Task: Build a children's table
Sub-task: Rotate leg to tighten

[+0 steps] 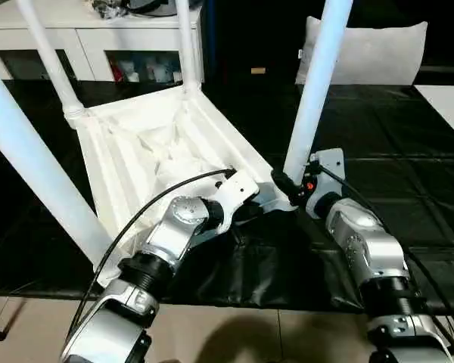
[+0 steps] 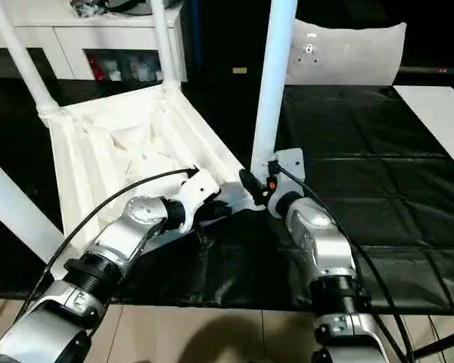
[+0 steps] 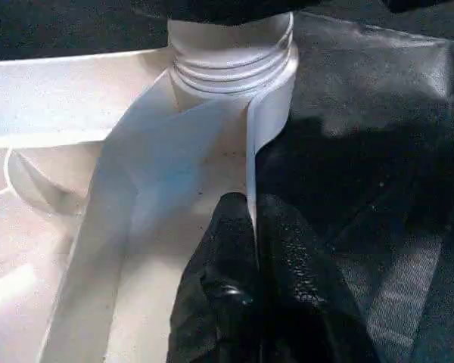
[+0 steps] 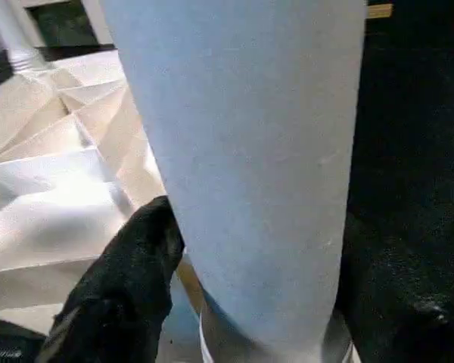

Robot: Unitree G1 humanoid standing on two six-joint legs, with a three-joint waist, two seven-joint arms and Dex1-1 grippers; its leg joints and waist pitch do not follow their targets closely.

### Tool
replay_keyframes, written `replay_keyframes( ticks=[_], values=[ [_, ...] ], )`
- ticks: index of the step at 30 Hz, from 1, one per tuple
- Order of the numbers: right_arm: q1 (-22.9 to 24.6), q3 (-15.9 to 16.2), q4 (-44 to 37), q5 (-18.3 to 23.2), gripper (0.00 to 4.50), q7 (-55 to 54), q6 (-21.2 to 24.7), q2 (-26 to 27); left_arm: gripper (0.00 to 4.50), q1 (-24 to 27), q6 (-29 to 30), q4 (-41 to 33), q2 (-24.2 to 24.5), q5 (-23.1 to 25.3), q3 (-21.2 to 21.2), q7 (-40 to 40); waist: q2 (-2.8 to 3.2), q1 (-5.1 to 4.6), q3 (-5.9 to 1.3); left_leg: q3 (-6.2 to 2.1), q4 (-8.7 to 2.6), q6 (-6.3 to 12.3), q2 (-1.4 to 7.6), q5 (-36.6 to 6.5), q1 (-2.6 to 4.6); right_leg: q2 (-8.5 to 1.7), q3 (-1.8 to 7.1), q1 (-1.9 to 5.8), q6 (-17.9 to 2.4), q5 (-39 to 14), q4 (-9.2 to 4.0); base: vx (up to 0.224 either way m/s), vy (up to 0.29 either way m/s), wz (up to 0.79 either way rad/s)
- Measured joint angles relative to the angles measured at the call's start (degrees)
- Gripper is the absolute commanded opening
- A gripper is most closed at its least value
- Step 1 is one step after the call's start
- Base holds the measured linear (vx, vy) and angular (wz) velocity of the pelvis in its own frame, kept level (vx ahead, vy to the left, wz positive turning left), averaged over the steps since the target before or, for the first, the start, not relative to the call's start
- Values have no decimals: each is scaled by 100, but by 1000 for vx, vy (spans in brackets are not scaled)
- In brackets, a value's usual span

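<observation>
The children's table lies upside down on the black work surface, its ribbed underside facing up. A long white leg stands upright in the near right corner socket. Three other legs rise from the other corners. My left gripper is shut on the thin rim wall of the top, just short of that socket. My right gripper sits at the base of the near right leg, low against its tube.
The black-covered work surface stretches to the right and ends close in front of me over a tan floor. A white cabinet stands at the back left, a grey cushion at the back, and a white panel at the far right.
</observation>
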Motion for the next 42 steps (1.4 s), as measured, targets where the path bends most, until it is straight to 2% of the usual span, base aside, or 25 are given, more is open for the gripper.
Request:
replay_keyframes(
  ticks=[6, 11, 17, 21, 25, 28, 29, 38, 42],
  values=[
    [203, 277, -65, 107, 387, 1129, -277, -662, 0, 64, -495, -16, 359, 20, -150, -470, 4, 45, 3, -3, 3, 0, 2, 0, -9, -2, -12, 0, 0, 0, -1, 0, 0, 0],
    [508, 576, -233, 106, 387, 2400, -756, -1395, 0, 212, -832, -194, 784, -139, -250, -1251, 3, 171, 4, -1, 5, 1, 5, 0, -14, -2, -16, 0, -2, 0, -3, 0, 0, 0],
    [581, 808, -333, 144, 387, 3436, -1042, -1793, 0, 233, -1302, -195, 1150, -185, -372, -1863, 3, 234, 3, 1, 18, 2, 6, 0, -15, -6, -20, 4, -5, 2, -1, 0, 0, 0],
    [581, 888, -320, 366, 387, 4180, -1111, -2032, 0, 251, -1525, -194, 1396, -311, -419, -2424, -4, 283, 7, 5, 19, 5, 8, -1, -18, -7, -22, 4, -5, 2, -1, 0, 0, 0],
    [578, 895, -292, 602, 343, 4727, -978, -2095, 0, 267, -1690, -195, 1553, -402, -467, -2860, -11, 350, 9, 12, 24, 34, 15, 16, -23, -7, -29, 4, -6, 1, 0, 0, 0, 0],
    [577, 935, -292, 697, 306, 4949, -930, -2131, 0, 264, -1778, -195, 1615, -427, -509, -3046, -16, 371, 10, 19, 29, 36, 15, 16, -23, -10, -29, 4, -6, 1, 0, 0, 0, 0],
    [575, 959, -292, 728, 306, 5025, -919, -2133, 0, 261, -1798, -198, 1640, -438, -526, -3116, -21, 373, 8, 20, 29, 36, 15, 16, -24, -10, -29, 4, -6, 1, 0, 0, 0, 0],
    [575, 1104, -293, 788, 229, 5311, -846, -2135, 0, 260, -1915, -230, 1693, -513, -594, -3440, -26, 480, 8, 35, 29, 37, 18, 16, -22, -12, -29, 4, -5, 1, 2, 0, 0, 0],
    [577, 1104, -300, 794, 202, 5313, -822, -2134, 0, 258, -1920, -230, 1693, -523, -597, -3444, -26, 488, 8, 38, 30, 37, 19, 16, -22, -12, -28, 4, -5, 1, 3, 0, 0, 0]
  ],
)
